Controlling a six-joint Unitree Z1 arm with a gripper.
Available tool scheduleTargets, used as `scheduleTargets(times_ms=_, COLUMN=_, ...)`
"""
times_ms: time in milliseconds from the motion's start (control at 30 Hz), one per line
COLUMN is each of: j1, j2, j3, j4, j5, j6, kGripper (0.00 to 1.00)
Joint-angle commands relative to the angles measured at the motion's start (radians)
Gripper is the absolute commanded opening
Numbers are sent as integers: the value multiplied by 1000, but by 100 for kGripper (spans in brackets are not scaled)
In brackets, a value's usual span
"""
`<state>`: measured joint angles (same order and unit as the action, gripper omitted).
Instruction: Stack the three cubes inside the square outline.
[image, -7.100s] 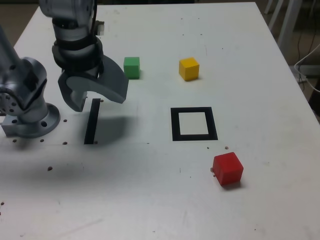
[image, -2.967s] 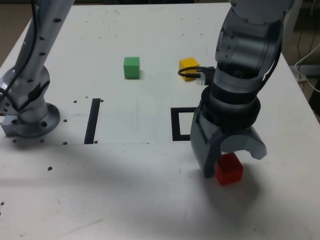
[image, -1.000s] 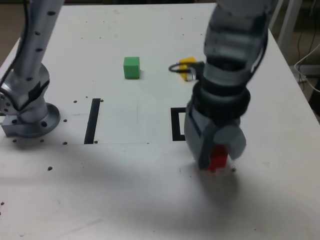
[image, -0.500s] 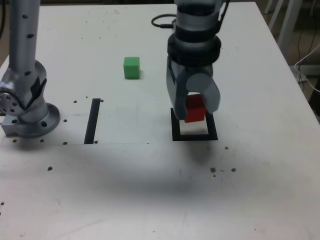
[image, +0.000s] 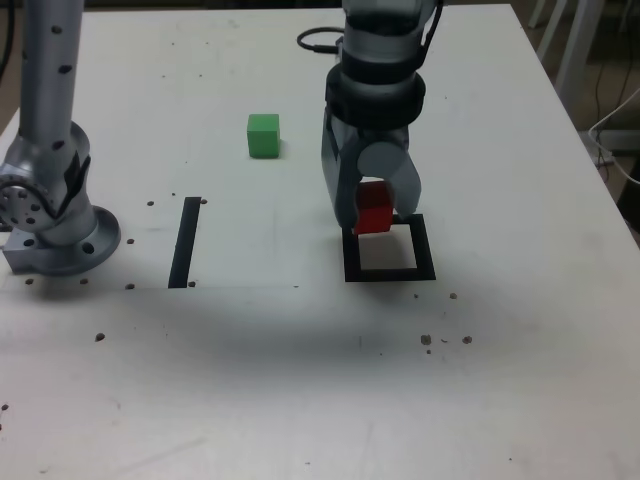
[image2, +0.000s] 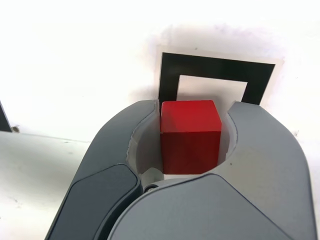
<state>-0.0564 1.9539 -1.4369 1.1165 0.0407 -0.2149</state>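
The jaws (image: 374, 215) are pinching the red cube (image: 374, 208), seemingly just above the worktop (image: 240, 390), by the far left part of the square outline (image: 424, 250) in the exterior view. The green cube (image: 264, 136) sits well apart, toward that view's left.

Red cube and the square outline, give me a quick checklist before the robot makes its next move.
Red cube between the gripper's jaws: ok
Red cube off the table: ok
Whole square outline in sight in the wrist view: not ok, partly hidden
Red cube resting inside the outline: not ok
Green cube standing apart from the outline: ok
Yellow cube's place: cannot tell, out of sight
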Motion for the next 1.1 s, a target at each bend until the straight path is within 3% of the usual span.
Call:
scheduleTargets(times_ms=0, j1=2, j2=12, j3=0, j4=-10, j5=1, j6=6, kGripper=30)
scheduleTargets(times_ms=433, j1=4, j2=50, j3=-6, j4=-57, j5=-5, j6=39, kGripper=29)
scheduleTargets(times_ms=667, j1=4, j2=67, j3=6, j4=-91, j5=-29, j6=49, kGripper=30)
scheduleTargets(times_ms=1067, j1=4, j2=75, j3=22, j4=-118, j5=-31, j6=63, kGripper=46)
